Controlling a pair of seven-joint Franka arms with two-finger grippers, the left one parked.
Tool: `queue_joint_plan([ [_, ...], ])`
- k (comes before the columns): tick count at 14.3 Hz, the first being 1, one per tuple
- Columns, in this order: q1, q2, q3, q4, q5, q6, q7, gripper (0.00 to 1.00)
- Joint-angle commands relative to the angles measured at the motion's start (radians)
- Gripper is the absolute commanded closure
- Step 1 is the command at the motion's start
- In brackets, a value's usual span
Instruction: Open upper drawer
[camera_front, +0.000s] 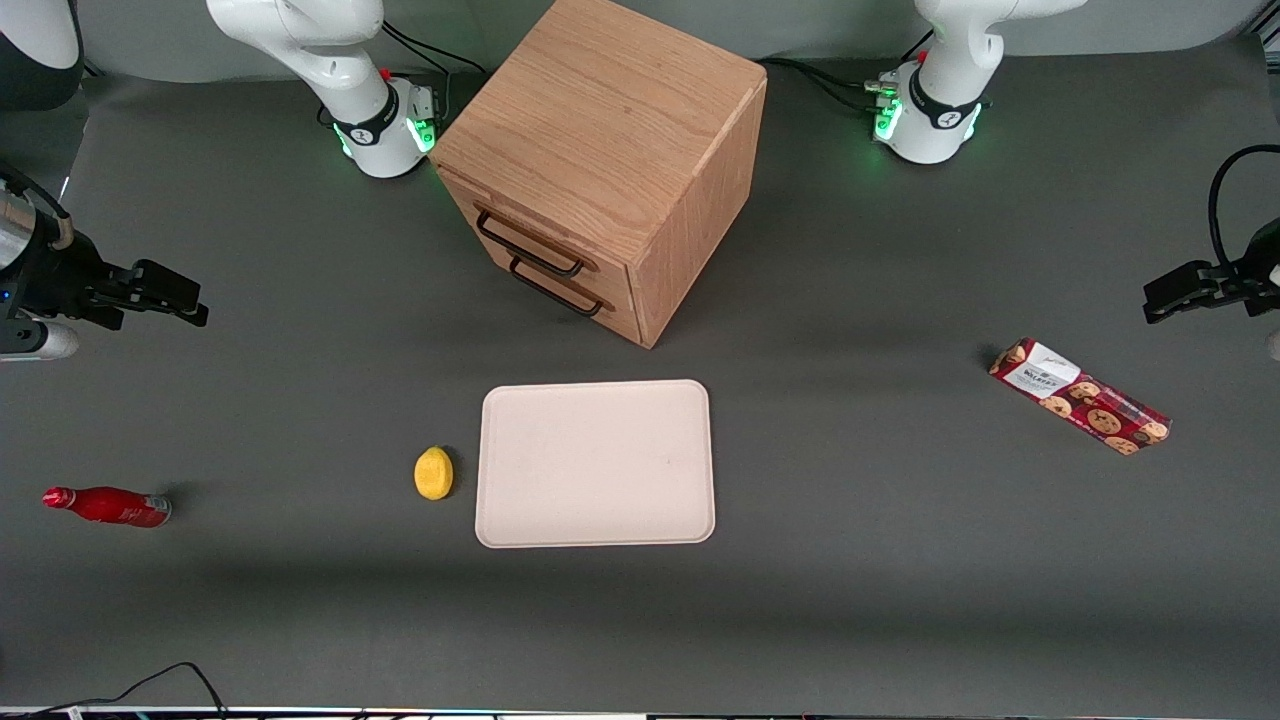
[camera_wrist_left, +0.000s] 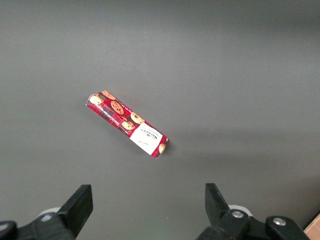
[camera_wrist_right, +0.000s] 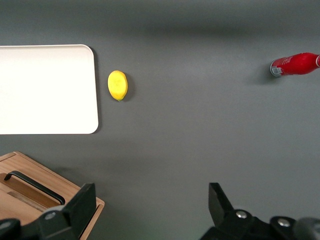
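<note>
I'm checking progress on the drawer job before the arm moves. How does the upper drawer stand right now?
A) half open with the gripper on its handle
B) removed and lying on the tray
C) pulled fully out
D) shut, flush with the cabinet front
D: the upper drawer sits flush in the cabinet, while the open gripper hangs apart from it, toward the working arm's end of the table.

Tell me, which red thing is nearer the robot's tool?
The red bottle, lying at the working arm's end of the table near the open tool. The red cookie pack lies toward the parked arm's end.
</note>
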Motion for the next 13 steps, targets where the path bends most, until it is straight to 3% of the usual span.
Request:
queue_joint_plan([
  [1, 0.006, -0.015, -0.008, -0.017, -0.001, 0.003, 0.016, 0.0],
  [5, 0.003, -0.033, -0.001, -0.067, -0.002, 0.018, 0.0, 0.0],
  [10, -0.01, -0.152, 0.054, -0.222, 0.011, 0.057, -0.297, 0.0],
  [13, -0.02, -0.152, 0.155, -0.258, 0.092, 0.061, -0.352, 0.0],
])
